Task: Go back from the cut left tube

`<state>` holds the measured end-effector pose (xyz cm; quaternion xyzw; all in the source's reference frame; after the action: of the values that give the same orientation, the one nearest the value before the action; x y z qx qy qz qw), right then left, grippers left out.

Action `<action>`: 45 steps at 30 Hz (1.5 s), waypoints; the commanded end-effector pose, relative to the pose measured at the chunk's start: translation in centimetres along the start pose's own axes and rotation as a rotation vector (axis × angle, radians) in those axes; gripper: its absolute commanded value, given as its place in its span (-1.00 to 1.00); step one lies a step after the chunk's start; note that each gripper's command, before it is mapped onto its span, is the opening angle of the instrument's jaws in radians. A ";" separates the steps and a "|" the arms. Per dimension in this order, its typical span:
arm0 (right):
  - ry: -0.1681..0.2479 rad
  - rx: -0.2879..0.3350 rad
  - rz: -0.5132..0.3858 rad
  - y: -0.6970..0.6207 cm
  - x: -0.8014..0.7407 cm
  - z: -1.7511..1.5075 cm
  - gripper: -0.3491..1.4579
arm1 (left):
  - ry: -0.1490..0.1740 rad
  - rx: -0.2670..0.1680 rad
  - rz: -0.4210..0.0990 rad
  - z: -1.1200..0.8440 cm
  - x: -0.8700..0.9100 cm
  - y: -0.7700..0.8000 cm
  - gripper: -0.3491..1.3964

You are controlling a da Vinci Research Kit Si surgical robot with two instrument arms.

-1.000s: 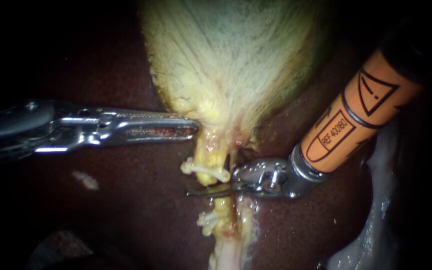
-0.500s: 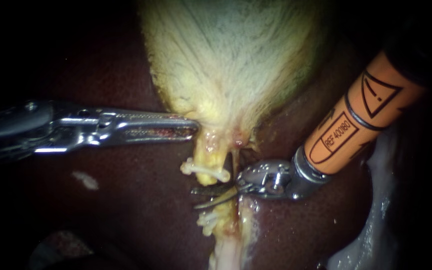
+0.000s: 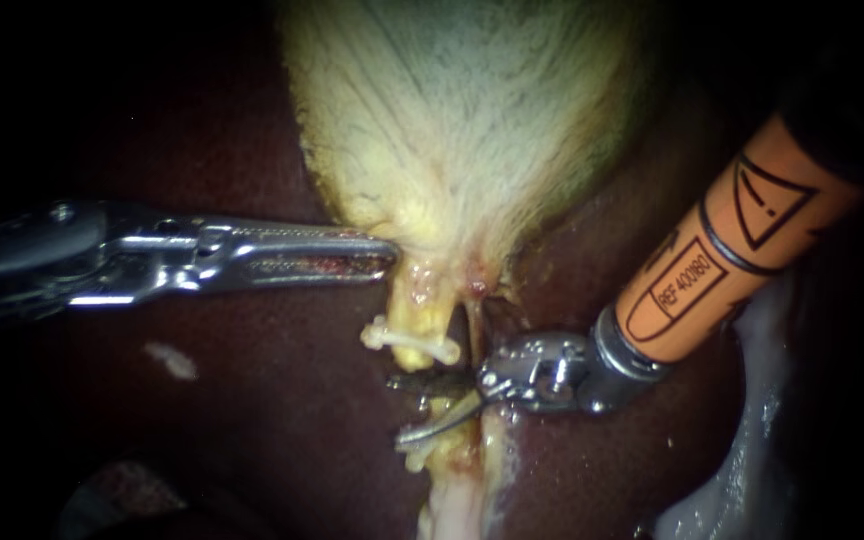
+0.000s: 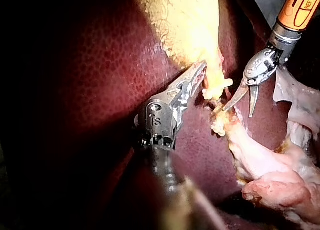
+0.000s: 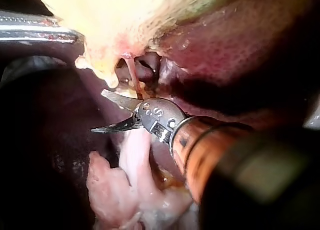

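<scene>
The cut left tube (image 3: pixel 422 312) is hanging from the narrow end of the gallbladder (image 3: pixel 462 120). Its two stumps are lying apart, each carrying a pale clip (image 3: pixel 410 340). The right instrument (image 3: pixel 397 410) is sitting right at that gap, its blades standing apart and gripping nothing. One blade is resting across the stump farther from the gallbladder. The left instrument (image 3: pixel 384 256) is pinching the gallbladder's edge just beside where the tube is leaving it, with its jaws closed onto that tissue. The tube is looking soft, wet and limp, so it is probably slippery and easy to tear. Any hold is best taken on the thicker part of a stump, away from the clips and the raw ends. In backing off, the blades are likely needing to draw straight away from the gallbladder's narrow end without snagging a clip.
</scene>
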<state>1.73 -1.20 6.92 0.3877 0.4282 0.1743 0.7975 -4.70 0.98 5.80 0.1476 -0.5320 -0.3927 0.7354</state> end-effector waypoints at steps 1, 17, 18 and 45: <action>-0.002 0.001 -0.033 -0.04 -0.05 -0.10 0.69 | 0.000 0.001 0.000 0.00 0.00 0.00 -1.00; 0.016 -0.394 -0.443 0.21 0.09 -1.31 0.97 | 0.000 0.001 0.001 -0.01 0.01 0.00 -1.00; 0.009 -0.410 -0.460 0.21 0.11 -1.34 0.97 | 0.000 0.001 0.001 -0.01 0.01 0.00 -1.00; 0.032 -0.423 -0.553 0.22 0.21 -1.47 0.97 | 0.020 0.023 0.034 0.46 0.39 -0.24 -1.00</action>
<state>0.66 -0.25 6.49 0.0800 0.4838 0.0430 0.8705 -5.17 0.64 6.09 0.1513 -0.5321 -0.3722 0.7453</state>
